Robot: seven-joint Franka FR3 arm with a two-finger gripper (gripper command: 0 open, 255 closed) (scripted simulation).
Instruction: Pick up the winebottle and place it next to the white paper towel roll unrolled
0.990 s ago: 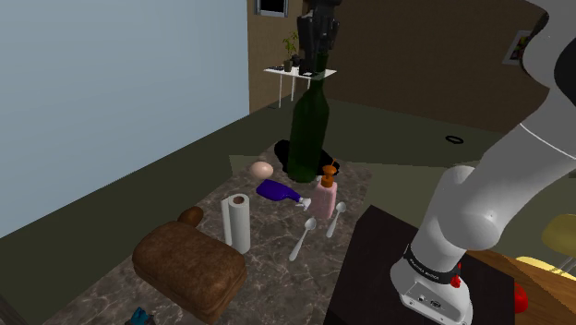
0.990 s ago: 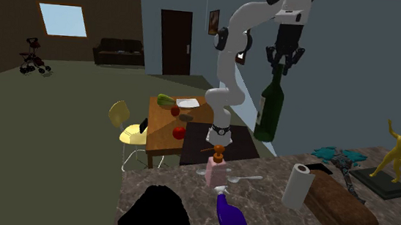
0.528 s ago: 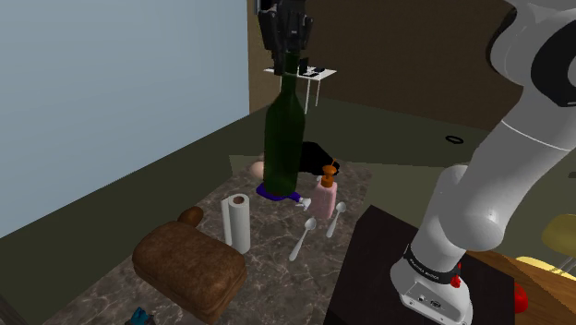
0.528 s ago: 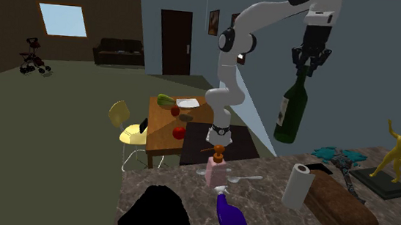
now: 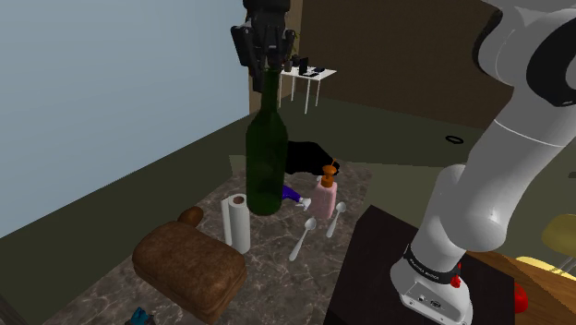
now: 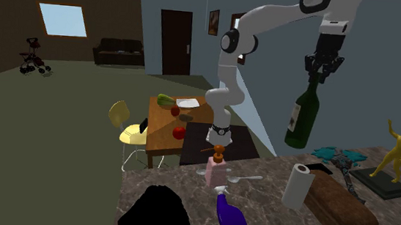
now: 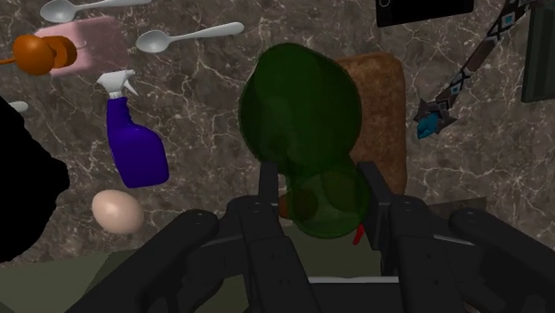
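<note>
purple spray bottle point(image 7: 135, 147) | egg point(image 7: 116, 212) | spoon point(image 7: 189, 36) | brown loaf point(image 5: 189, 268) | gold statue point(image 6: 398, 157)

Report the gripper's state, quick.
Gripper: shut on the green wine bottle, clasping its neck; the bottle hangs upright in the air.

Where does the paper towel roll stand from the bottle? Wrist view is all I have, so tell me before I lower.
Observer: The white paper towel roll stands upright on the marble counter, almost directly under the green wine bottle in the second exterior view.
Operator: Give me the gap under the bottle.
Observer: The bottle hangs clear above the roll's top, the claw shut on its neck.
Operator: Name what flanks the roll.
Observer: The brown loaf lies close on that view's right; the pink dispenser stands apart on its left.
</note>
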